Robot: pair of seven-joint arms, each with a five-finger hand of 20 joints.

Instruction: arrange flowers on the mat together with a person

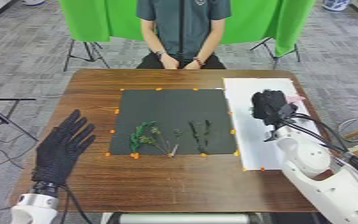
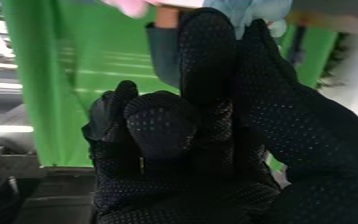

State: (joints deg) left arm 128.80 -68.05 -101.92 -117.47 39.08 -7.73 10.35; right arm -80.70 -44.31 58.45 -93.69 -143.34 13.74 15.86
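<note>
Head view: left hand [image 1: 58,155] over the left part of the table [image 1: 171,187], released, fingers straight and a bit apart, tips aimed away from the robot. Dark mat [image 1: 171,112] lies to the right of those fingers, near them, apart. On it, going right from the left fingers: green sprig [image 1: 138,136] first, then thin flower stems [image 1: 162,145] fanned out, then dark stems [image 1: 199,136] nearest the right hand [image 1: 270,106]. All three groups lie on the mat's robot-side half, well apart from both sets of fingers. Orange tape [image 1: 232,131] in small pieces along the mat edges, between left and right fingers.

Right hand is over the white mat [image 1: 251,157], which extends past its fingers on the far side and back toward the robot. Pink flower [image 1: 294,99] just right of those fingers; can't tell from here if they touch it.

Right wrist view: right hand [image 2: 189,185] is grasping. Forefinger and thumb [image 2: 286,117] come together at the tips on a light blue flower [image 2: 255,10], petals sticking out past them. Other fingers [image 2: 162,125] are bent in beside that pinch. Pink flower near the forefinger tip, cut by the frame. Green cloth [image 2: 69,100] behind the fingers.
</note>
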